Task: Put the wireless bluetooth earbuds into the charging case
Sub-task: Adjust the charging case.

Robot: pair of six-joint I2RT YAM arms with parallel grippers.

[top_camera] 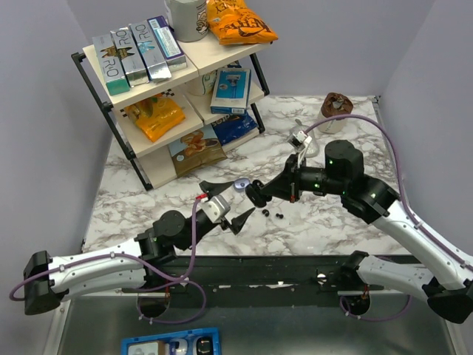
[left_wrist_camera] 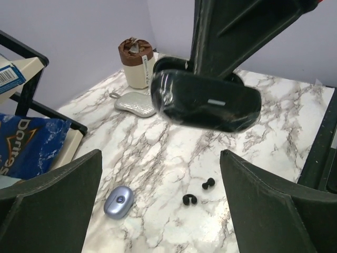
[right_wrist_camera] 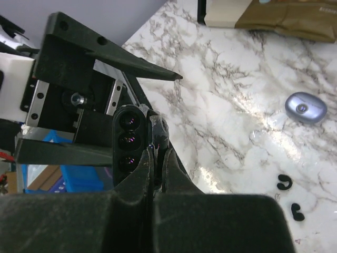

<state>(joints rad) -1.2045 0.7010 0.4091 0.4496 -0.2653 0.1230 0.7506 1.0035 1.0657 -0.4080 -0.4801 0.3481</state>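
The marble table (top_camera: 332, 229) lies open to the right of the shelf rack (top_camera: 155, 87); that rack and the table's near edge bound any move. Just off the rack's front corner, the right gripper (top_camera: 256, 194) is clamped on the black charging case (left_wrist_camera: 205, 100), held aloft. The left gripper (left_wrist_camera: 160, 158) hovers with its jaws wide apart. Both earbuds (left_wrist_camera: 188, 200) lie loose beneath the case, farther from the rack than a lilac pod (left_wrist_camera: 118, 201). The step in hand looks like working on the held case, so next the left jaws should close in on it.

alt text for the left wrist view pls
The right gripper holds a glossy black charging case above a marble table, where two black earbuds and a lilac oval case lie, framed by the open left gripper.
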